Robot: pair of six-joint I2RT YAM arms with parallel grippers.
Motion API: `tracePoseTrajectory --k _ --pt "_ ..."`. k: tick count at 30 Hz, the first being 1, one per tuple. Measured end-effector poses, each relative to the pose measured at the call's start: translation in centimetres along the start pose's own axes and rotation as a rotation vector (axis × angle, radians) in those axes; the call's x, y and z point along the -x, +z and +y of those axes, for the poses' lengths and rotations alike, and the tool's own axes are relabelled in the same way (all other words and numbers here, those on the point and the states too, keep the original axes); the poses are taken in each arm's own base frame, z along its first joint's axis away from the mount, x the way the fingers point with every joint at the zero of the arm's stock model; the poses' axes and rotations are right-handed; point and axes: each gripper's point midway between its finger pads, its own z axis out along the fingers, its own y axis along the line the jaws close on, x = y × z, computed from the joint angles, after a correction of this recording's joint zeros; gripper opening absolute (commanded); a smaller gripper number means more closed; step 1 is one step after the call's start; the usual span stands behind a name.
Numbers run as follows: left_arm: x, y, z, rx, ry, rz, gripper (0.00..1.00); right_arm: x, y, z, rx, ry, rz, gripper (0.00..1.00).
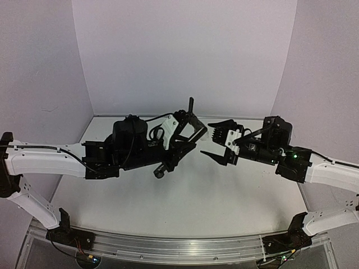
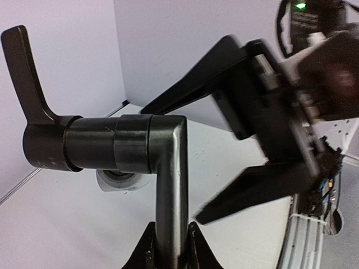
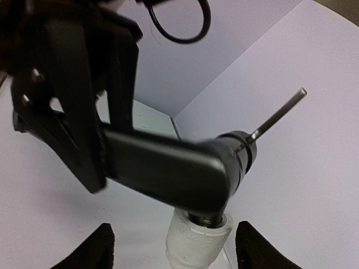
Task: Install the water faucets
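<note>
1. Pinching the long leg of the slim black L-shaped metal pipe (image 2: 171, 190) between the fingers (image 2: 143, 255) of the left gripper (image 1: 190, 130), pressed in on both sides of it, and holding it in the air well above the white table (image 1: 168, 213).
2. Carrying at the pipe's bent end a thick black collar (image 2: 92, 150) with a flat black lever (image 2: 22, 73) sticking out past it, pointing upward in the overhead view.
3. Showing the small white stubby plastic fitting (image 3: 196, 240) directly under that bent end, touching it and apparently plugged into it. Not being able to tell how deeply it is seated.
4. Hovering just to the right of the pipe with the right gripper (image 1: 205, 138), its fingers spread wide, gripping nothing, and facing the pipe across a small gap.
5. Judging progress at roughly midway, with the pipe lifted and the white fitting seemingly joined to it.
6. Leaving the actual mounting undone, with no base, hole or sink for the assembly appearing in any view.
7. Expecting the right gripper's next move to be backing away to the right from the fitting, since its fingers have just opened.
</note>
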Motion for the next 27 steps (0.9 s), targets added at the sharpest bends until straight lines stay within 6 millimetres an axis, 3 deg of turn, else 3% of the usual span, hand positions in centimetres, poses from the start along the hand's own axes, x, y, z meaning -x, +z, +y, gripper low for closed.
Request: tracePoseTrajectory --k 3,9,17,21,27 --pt "-2.2 -0.1 2.3 0.094 0.030 0.075 0.00 0.8 -0.3 0.8 0.032 0.011 -0.019 0.91" --pt "-7.0 -1.6 5.6 0.244 0.121 0.241 0.00 1.6 -2.2 -0.1 -0.003 0.015 -0.016 0.96" --pt "-9.5 -2.8 7.8 0.331 0.222 0.371 0.00 0.9 -3.1 -0.4 -0.020 0.039 0.039 0.98" --pt "-10.1 -3.1 9.0 0.283 0.075 0.367 0.00 -0.3 -3.2 0.5 0.009 0.090 0.092 0.98" --pt "-8.9 -4.5 12.1 0.246 -0.250 0.255 0.00 -1.7 -3.5 0.9 0.055 0.208 0.177 0.98"
